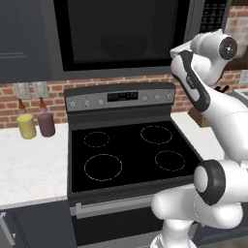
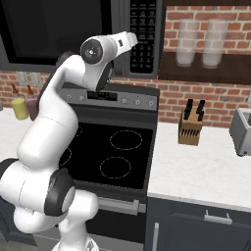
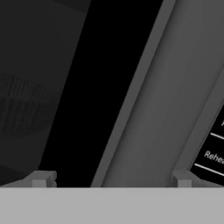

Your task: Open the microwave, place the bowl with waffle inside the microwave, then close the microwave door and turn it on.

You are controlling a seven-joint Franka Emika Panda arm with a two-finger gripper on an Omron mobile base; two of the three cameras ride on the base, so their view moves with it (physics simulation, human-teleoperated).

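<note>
The microwave (image 1: 121, 34) hangs above the stove with its door (image 1: 116, 29) shut. Through the dark glass a dim rounded shape of the bowl (image 1: 123, 46) shows inside; the waffle is hidden. My gripper (image 3: 111, 180) is open and empty, held close to the door's right side. Its fingertips (image 3: 41, 179) straddle the edge of the black window (image 3: 87, 87) and the grey door strip (image 3: 170, 87). The keypad (image 3: 214, 153) lies just right of it, also seen as the keypad (image 2: 144, 34) beside my white hand (image 2: 125, 41).
Below is the black stove (image 1: 131, 150) with its knob panel (image 1: 121, 97). A yellow bottle (image 1: 26, 126) and a maroon bottle (image 1: 46, 123) stand on the left counter. A knife block (image 2: 190, 128) and a toaster (image 2: 242, 130) sit on the right counter.
</note>
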